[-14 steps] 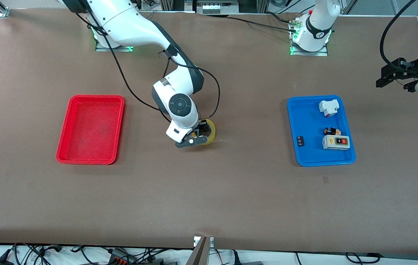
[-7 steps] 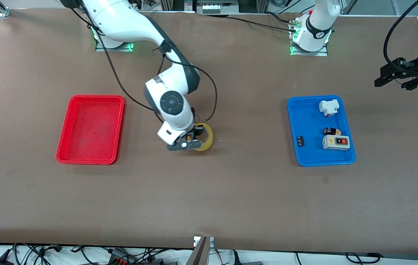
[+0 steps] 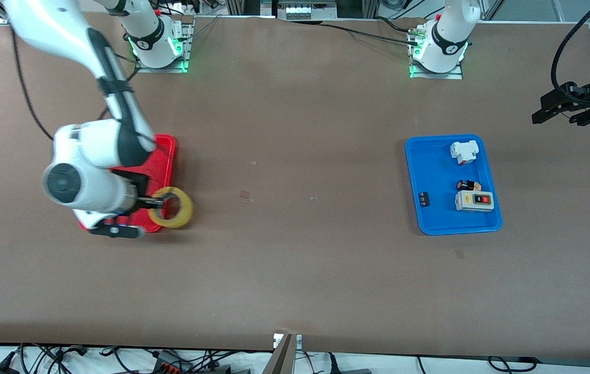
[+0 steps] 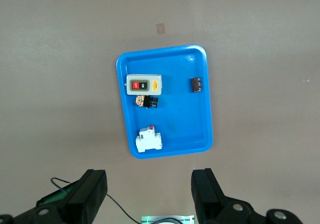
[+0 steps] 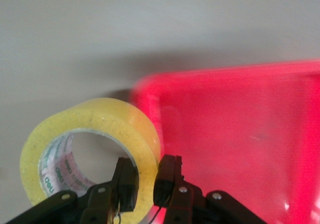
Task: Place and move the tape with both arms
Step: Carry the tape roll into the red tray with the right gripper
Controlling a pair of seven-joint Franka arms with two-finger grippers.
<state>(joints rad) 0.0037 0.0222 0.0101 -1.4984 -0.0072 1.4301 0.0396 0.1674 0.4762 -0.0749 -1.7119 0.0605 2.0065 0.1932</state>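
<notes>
My right gripper [image 3: 147, 203] is shut on the wall of the translucent yellow tape roll [image 3: 172, 208] and holds it in the air over the corner of the red tray [image 3: 162, 150] nearest the front camera. In the right wrist view the fingers [image 5: 170, 179] pinch the tape's [image 5: 90, 119] wall, one inside the hole, with the red tray [image 5: 240, 129] below. My left gripper [image 3: 560, 106] waits open and empty, high over the left arm's end of the table; in its wrist view the gripper [image 4: 150, 194] hangs wide apart above the blue tray [image 4: 205, 109].
The blue tray [image 3: 432, 171] toward the left arm's end holds a white-grey switch box [image 3: 474, 201], a white breaker [image 3: 464, 151], a small dark part [image 3: 469, 185] and a small black piece [image 3: 423, 199]. Bare brown table lies between the trays.
My right arm lifted the tape from the table's middle and swung it toward its own end, over the red tray's corner. The left arm barely moved.
</notes>
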